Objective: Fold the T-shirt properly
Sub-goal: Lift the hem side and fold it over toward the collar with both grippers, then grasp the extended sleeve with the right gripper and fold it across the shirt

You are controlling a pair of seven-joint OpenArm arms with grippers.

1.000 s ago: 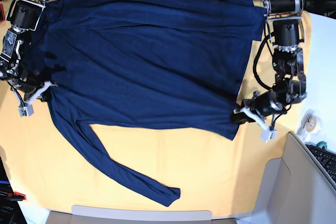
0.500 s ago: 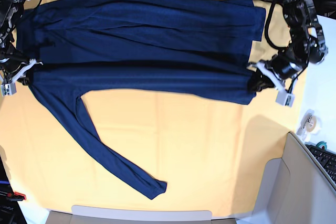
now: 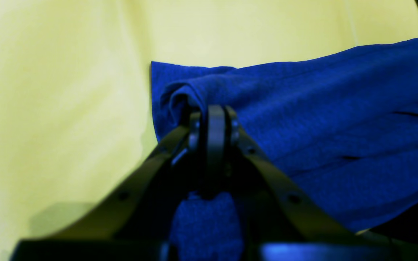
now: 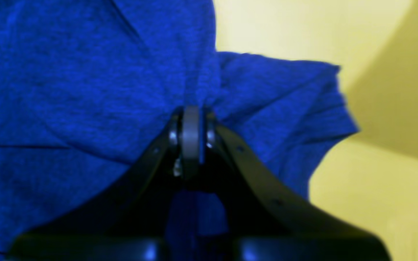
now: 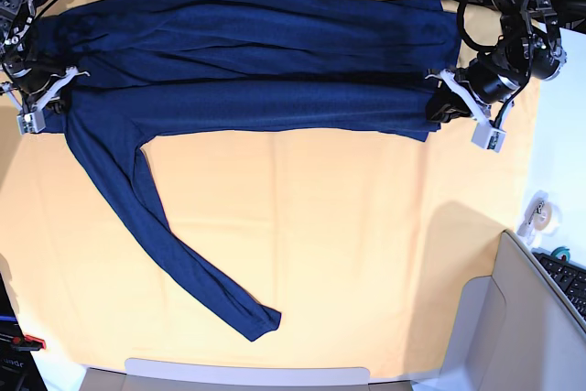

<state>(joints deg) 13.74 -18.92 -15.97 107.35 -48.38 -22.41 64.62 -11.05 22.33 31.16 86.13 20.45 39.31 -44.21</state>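
t-shirt (image 5: 247, 52) lies across the far side of the bench (image 5: 348, 254), near edge raised. left tool (image 5: 449, 103) and right tool (image 5: 50, 98) are each clamped on a corner. you are mid lengthwise fold; next, lay this edge flat, then fold in the trailing sleeve (image 5: 174, 244).

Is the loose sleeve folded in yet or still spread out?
Spread out: the T-shirt sleeve trails diagonally across the yellow cloth.

A yellow-orange cloth (image 5: 366, 226) covers the counter; a tape roll (image 5: 539, 211) and keyboard (image 5: 566, 278) lie at its right edge.
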